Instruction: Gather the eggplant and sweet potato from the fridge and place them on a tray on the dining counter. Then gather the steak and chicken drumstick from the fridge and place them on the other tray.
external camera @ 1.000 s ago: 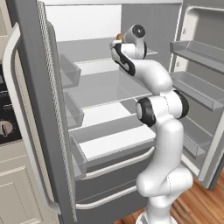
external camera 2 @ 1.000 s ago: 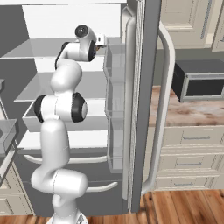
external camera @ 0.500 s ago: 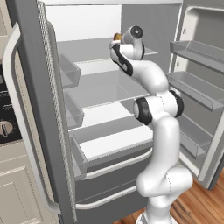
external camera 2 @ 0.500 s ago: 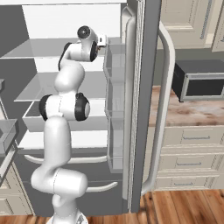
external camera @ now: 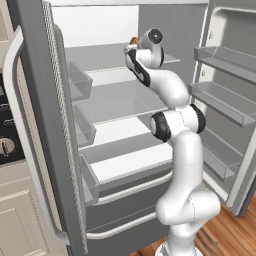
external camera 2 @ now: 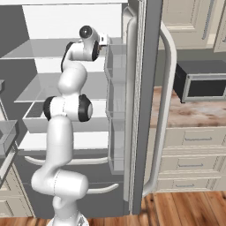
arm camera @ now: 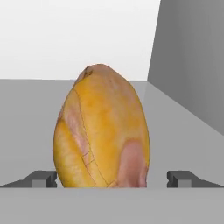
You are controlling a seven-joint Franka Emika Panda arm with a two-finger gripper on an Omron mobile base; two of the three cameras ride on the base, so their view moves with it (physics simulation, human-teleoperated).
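On the top shelf of the open fridge [external camera: 110,107] lies a golden tan-brown oval lump with a paler pinkish end, which I take for the chicken drumstick [arm camera: 103,131]. It peeks out behind the hand as a small orange-brown spot, the drumstick [external camera: 134,40]. My gripper [arm camera: 113,179] is open, with the dark fingertips [arm camera: 43,178] low on either side of the lump and apart from it. The gripper [external camera: 131,48] reaches deep into the top shelf, and from the right side the gripper [external camera 2: 104,39] sits beside the door bins. Eggplant, sweet potato, steak and trays are out of view.
Both fridge doors stand open: the left door [external camera: 45,125] with small bins and a long pale handle, the right door [external camera: 220,100] with shelves. The lower fridge shelves [external camera: 125,145] are bare. A cream cabinet with a stone top and a microwave [external camera 2: 201,84] stands to the right.
The arm has barely shifted; the hand stays at the top shelf with its jaws open.
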